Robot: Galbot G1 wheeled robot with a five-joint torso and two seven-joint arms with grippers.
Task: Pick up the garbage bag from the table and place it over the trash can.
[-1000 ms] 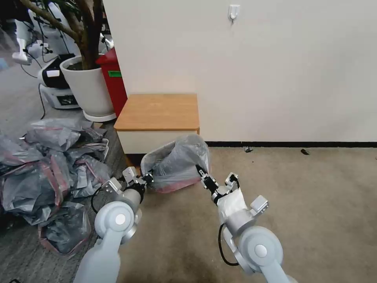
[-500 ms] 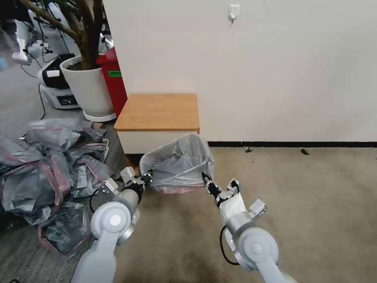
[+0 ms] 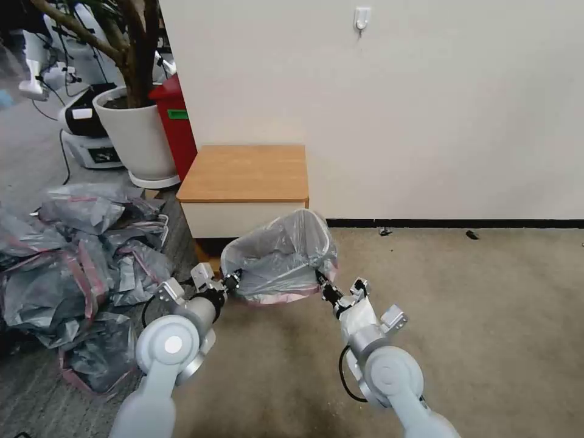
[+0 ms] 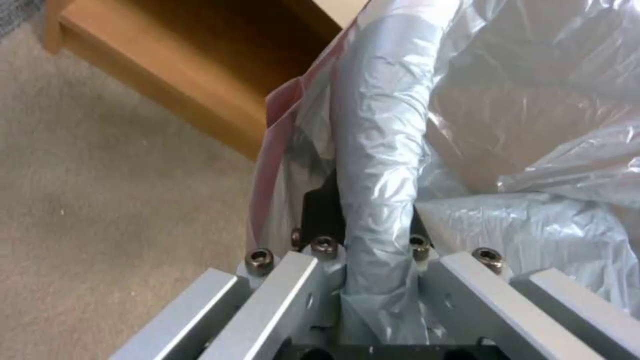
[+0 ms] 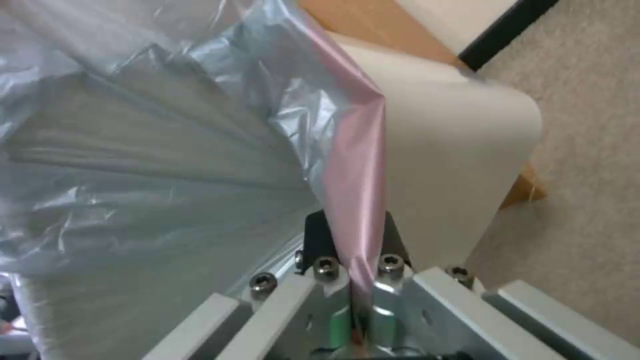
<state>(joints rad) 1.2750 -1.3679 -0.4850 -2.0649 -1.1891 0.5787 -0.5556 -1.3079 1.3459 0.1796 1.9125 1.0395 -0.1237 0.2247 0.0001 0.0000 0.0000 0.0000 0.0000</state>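
Fitting step: left end effector (image 3: 233, 281) and right end effector (image 3: 320, 285), lower centre, clamped on garbage bag (image 3: 277, 255) rim, stretched over trash can (image 5: 460, 165). Next: open right gripper to release rim, left stays clamped.

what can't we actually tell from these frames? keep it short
- Trash can body, head view: draped by the garbage bag, so how far down the bag reaches is unclear.
- Left gripper fingertips, left wrist view: buried in a bag fold.
- Right gripper fingertips, right wrist view: covered by the pink band.
- Table shelf, head view: blocked by bag and arms.
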